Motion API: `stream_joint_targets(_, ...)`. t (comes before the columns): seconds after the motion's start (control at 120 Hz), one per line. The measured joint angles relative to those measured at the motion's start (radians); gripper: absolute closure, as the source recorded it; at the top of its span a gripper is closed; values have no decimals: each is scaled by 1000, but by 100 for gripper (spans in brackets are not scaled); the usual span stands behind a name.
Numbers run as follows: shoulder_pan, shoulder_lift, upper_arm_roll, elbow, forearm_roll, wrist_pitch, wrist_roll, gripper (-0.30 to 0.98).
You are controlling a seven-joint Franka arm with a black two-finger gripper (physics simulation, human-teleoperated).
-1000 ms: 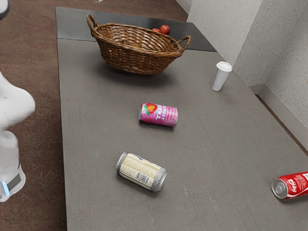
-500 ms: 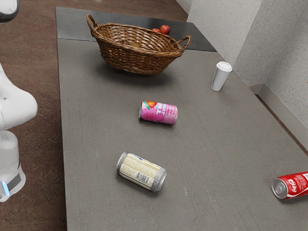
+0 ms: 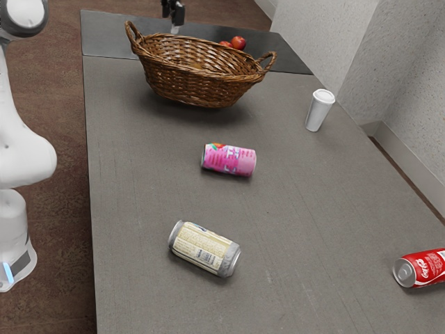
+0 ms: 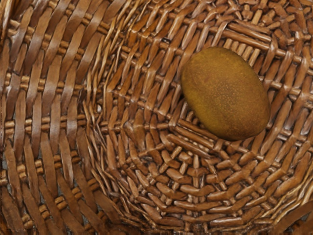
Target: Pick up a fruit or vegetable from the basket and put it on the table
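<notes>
High at the back of the exterior view, my gripper (image 3: 174,17) hangs by the far rim of the wicker basket (image 3: 201,83). Its state cannot be made out. In the wrist view a brownish-green kiwi (image 4: 225,93) lies on the woven bottom of the basket (image 4: 46,105), below my hand and apart from the side wall. Red fruits (image 3: 238,42) show past the basket's back rim; whether they lie inside it or behind it is unclear.
On the grey table (image 3: 292,236) are a white cup (image 3: 320,110) near the basket, a pink can (image 3: 229,160) in front of it, a cream can (image 3: 204,248) farther forward, and a red can (image 3: 423,268) at the exterior view's right edge.
My gripper has come down into the exterior view behind the basket, and the arm's links have shifted rightward there. The pink can has rolled slightly toward the basket.
</notes>
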Motion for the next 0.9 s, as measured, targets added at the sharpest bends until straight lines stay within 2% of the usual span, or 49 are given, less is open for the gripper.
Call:
stream_joint_targets(0.167,9,10,138,5,-2,37,-3,2)
stream_joint_targets(0.225,9,10,132,-1,-7,47,-3,2)
stream_joint_targets(0.367,6,7,50,-45,-20,63,-6,2)
stream_joint_targets(0.442,4,18,70,-90,-23,83,-8,2)
stream_joint_targets(0.533,-127,52,236,-98,-27,118,-9,2)
stream_joint_targets(0.583,-177,36,286,-71,-25,131,-9,2)
stream_joint_targets(0.717,-224,3,316,-2,-7,151,-8,2)
stream_joint_targets(0.9,-252,-46,321,-5,0,168,-9,2)
